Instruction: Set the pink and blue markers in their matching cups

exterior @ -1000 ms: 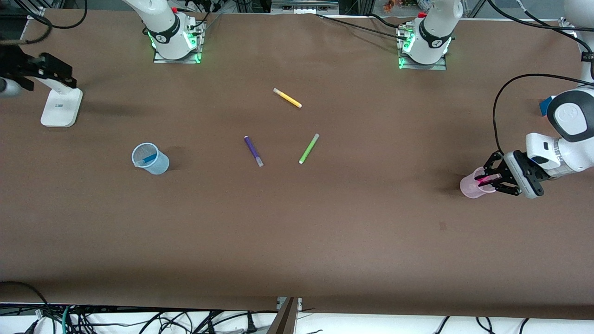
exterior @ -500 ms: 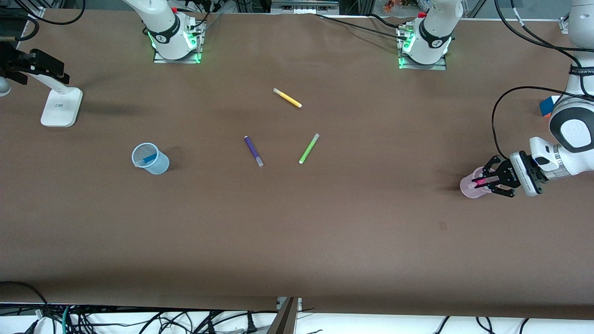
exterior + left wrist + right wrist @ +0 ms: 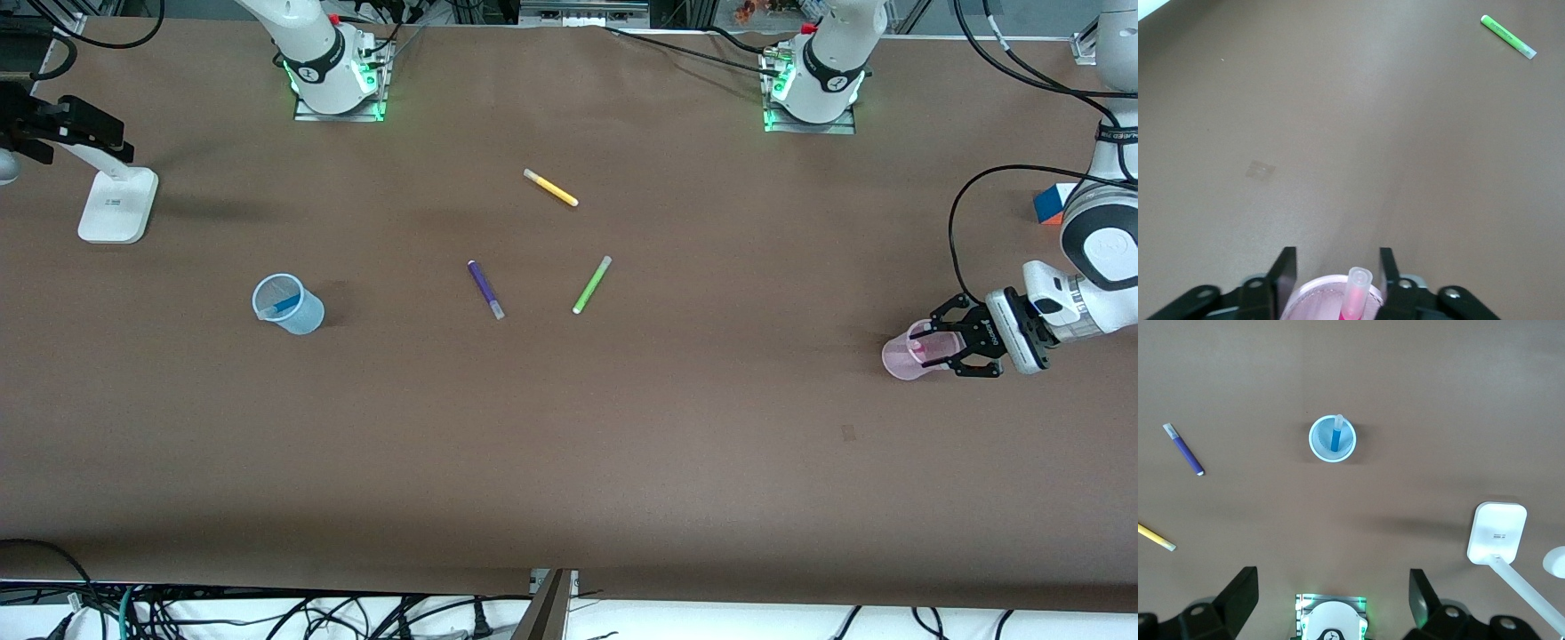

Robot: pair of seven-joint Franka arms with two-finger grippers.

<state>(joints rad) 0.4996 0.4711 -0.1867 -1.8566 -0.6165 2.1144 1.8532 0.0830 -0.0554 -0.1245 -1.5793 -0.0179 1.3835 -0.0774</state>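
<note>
Over pink cup (image 3: pixel 907 358), left gripper (image 3: pixel 1338 277) fingers spread; pink marker (image 3: pixel 1355 293) stands loose between. Right gripper (image 3: pixel 1328 603) fingers apart.

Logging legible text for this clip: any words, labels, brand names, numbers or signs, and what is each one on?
None can be read.
White stand base: small dark print, too small to read.
Light-green felt pen: faint print along the barrel, blurred.
Pale pink translucent plastic cup and pale blue translucent plastic cup: no readable markings.
Left pincer, over the pink cup: tiny print on its body, illegible.
</note>
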